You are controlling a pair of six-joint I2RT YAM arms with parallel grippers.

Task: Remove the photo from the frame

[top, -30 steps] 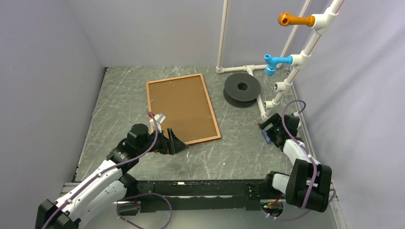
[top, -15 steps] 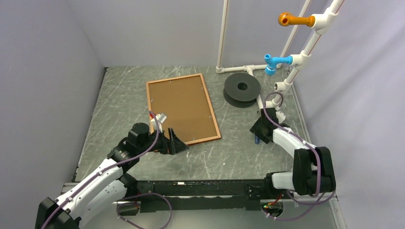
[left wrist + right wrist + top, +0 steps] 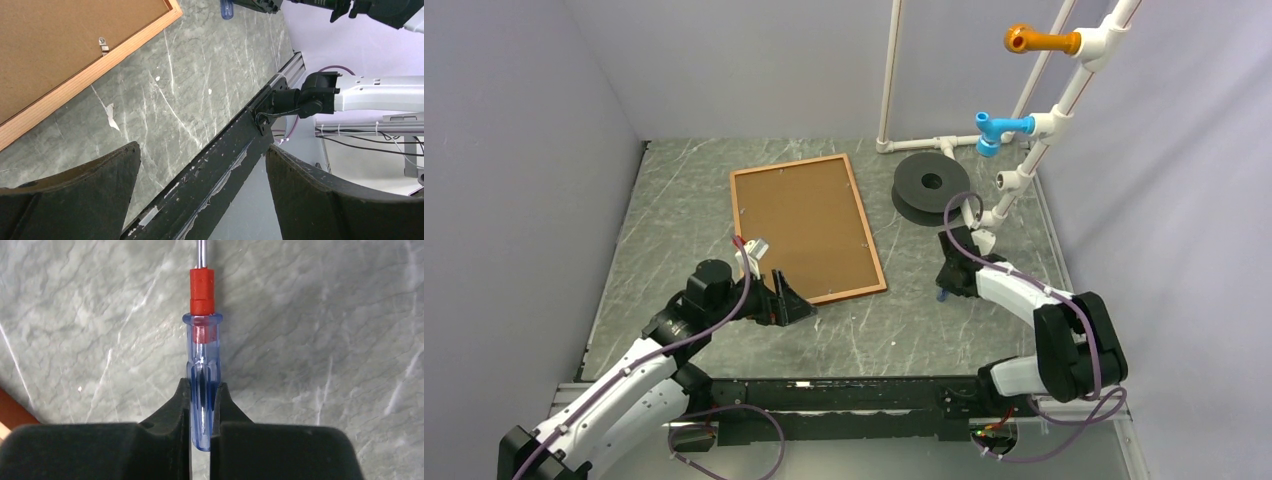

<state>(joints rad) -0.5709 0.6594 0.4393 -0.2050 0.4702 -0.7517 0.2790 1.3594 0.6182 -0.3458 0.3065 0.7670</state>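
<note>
Right hand [image 3: 202, 390] is pinching the clear blue handle of a screwdriver [image 3: 202, 340], its fingers pressed together on the handle, with the red collar and bare steel shaft pointing away over the grey marbled tabletop [image 3: 684, 190]. We are seeing this hand hanging toward the tabletop's right edge, well apart from the frame [image 3: 789, 164]; whether the tool is touching the surface we cannot tell.

We are finding the frame lying flat toward the far edge, slightly left of centre and turned a little askew. Its reddish-brown rails are running around a plain brown backing panel [image 3: 804, 225] that is facing up. A small metal turn clip [image 3: 103, 46] is sitting on the panel beside the rail.

Our left hand [image 3: 202, 150] is standing spread wide just beside the frame's near rail, gripping nothing.

At the far right corner a black spool [image 3: 932, 185] is resting beside a white pipe stand [image 3: 1024, 170] carrying blue and orange fittings.
</note>
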